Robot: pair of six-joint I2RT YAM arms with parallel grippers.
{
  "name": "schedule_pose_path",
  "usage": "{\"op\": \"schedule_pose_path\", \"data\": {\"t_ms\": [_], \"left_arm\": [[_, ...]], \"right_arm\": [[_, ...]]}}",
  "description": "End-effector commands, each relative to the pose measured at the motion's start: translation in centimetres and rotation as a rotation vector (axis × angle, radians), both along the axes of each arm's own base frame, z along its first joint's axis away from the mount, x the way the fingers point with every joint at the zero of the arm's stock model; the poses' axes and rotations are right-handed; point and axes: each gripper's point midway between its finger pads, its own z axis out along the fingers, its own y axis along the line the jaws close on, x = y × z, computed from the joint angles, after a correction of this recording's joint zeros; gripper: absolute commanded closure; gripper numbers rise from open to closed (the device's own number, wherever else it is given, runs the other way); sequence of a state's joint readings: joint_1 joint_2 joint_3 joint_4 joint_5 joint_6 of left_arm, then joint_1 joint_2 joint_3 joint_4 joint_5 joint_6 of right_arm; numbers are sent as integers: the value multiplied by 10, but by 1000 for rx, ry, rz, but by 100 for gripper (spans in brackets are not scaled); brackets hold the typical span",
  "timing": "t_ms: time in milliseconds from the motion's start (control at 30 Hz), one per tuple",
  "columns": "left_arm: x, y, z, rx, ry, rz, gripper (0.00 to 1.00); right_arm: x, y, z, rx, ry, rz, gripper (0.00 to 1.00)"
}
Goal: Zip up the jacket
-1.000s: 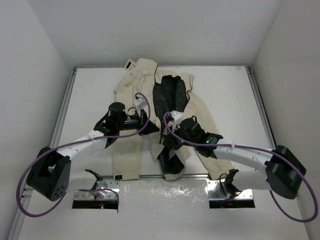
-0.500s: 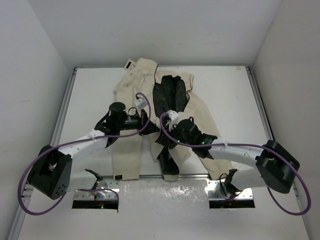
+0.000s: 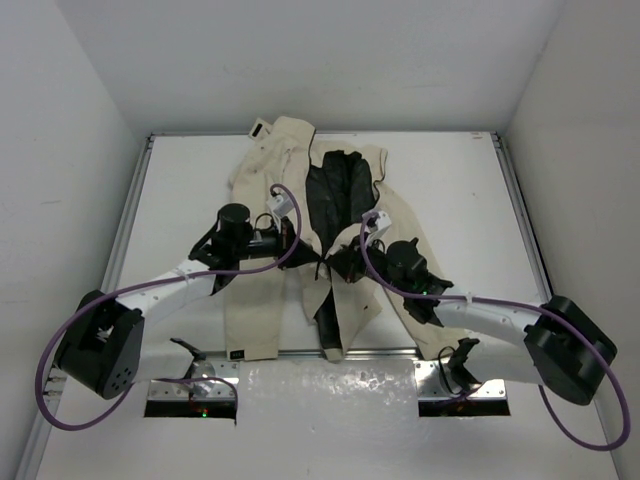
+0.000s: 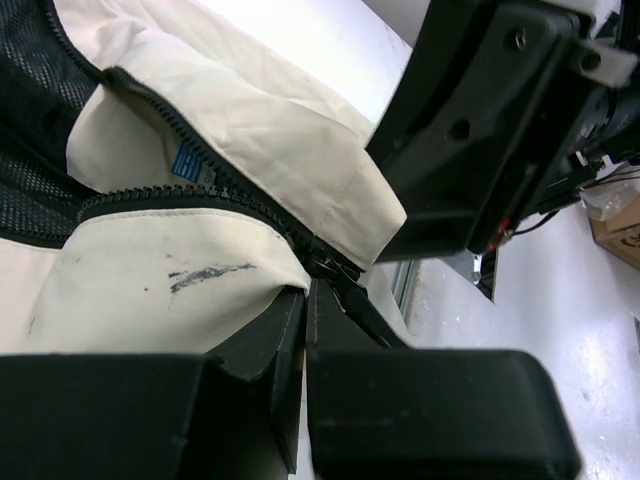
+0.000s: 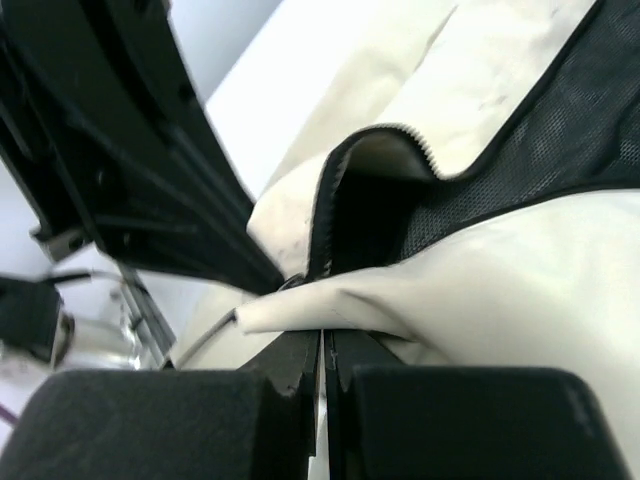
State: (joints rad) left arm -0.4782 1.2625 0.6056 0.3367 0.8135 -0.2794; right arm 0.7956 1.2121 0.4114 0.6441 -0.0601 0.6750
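- Two arms of mine reach in from the near edge in the top view: my left arm (image 3: 170, 280) slants in from the left and my right arm (image 3: 480, 312) from the right, wrists meeting over the middle of the jacket (image 3: 250, 310).
- The jacket lies flat on the table (image 3: 450, 180), collar at the far side, hem at the near edge, its front spread so the black lining shows.
- My left gripper (image 3: 306, 262) and right gripper (image 3: 338, 266) sit just beside each other on the zipper (image 3: 320, 268), low on the front opening.
- From the left wrist, my left gripper (image 4: 308, 305) is clamped, fingers pressed together on the jacket (image 4: 230, 120) where the two rows of the zipper (image 4: 200, 195) meet.
- My right arm (image 4: 490, 120) hangs close above that spot.
- A blue label (image 4: 187, 160) is sewn inside the upper flap; its print is too small to read.
- A dark scuff (image 4: 205, 275) marks the cream cloth near my fingers.
- From the right wrist, my right gripper (image 5: 325, 345) is pinched tight, only a thin slit between the fingers, gripping the cream edge of the jacket (image 5: 500, 290).
- The zipper (image 5: 325, 215) curls up just beyond my fingertips, with black mesh lining to its right.
- My left arm (image 5: 130, 150) fills the upper left, close by.
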Motion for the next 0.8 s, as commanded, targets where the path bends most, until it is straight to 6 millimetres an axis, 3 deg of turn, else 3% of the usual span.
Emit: {"op": "schedule_pose_path", "data": {"t_ms": [0,167,300,400,600,633,700,733,767], "left_arm": [[-5,-6,10,-30,-24,-43,100],[-5,-6,11,-32,-26,-43,100],[-4,-6,13,-35,-27,-42,100],[-2,-7,15,-41,-28,-34,100],[0,-10,30,-71,-43,-40,100],[1,-10,31,-74,-46,-37,100],[1,-10,30,-72,-39,-35,100],[2,-10,29,-70,-34,-30,100],[3,-10,29,-69,-32,-25,100]], "right_arm": [[23,8,69,208,-123,-37,100],[37,12,94,273,-126,-58,100],[50,11,91,276,-55,-49,100],[44,12,86,234,-45,-15,98],[19,9,54,32,68,92,87],[16,9,58,19,69,114,85],[4,2,46,-74,122,183,83],[-3,-11,32,-157,162,201,82],[-1,-11,42,-141,146,206,82]]}}
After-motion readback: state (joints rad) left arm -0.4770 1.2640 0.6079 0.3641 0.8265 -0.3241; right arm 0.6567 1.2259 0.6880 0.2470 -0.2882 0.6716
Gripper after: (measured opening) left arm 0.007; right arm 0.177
